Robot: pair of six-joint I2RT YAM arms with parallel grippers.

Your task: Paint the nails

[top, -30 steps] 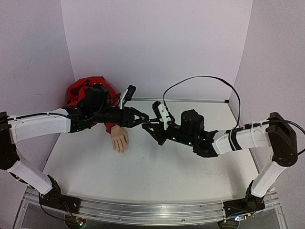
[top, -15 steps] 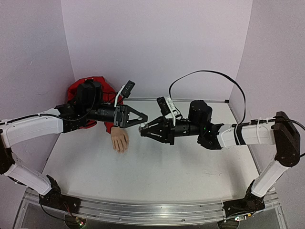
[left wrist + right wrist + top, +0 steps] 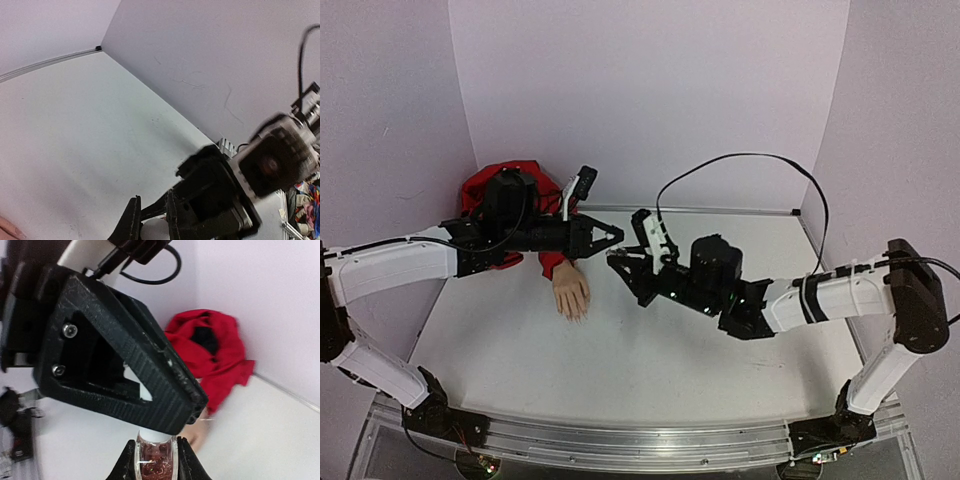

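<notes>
Since the earlier frame the left pincer [image 3: 612, 237] has snapped closed and the right arm has swung lower. The left pincer is now clenched on the white cap [image 3: 151, 433] of a small clear bottle of red glittery polish [image 3: 152, 464], whose body the right pincer [image 3: 617, 261] grasps. They meet at 1 o'clock from the flesh-coloured mannequin hand [image 3: 570, 290]. Its pale nails [image 3: 572, 313], too small to make out singly, point toward 6 o'clock. The red fabric sleeve [image 3: 485, 192] bunches in the 10 o'clock corner of the white surface [image 3: 650, 350], between lilac walls [image 3: 650, 90].
</notes>
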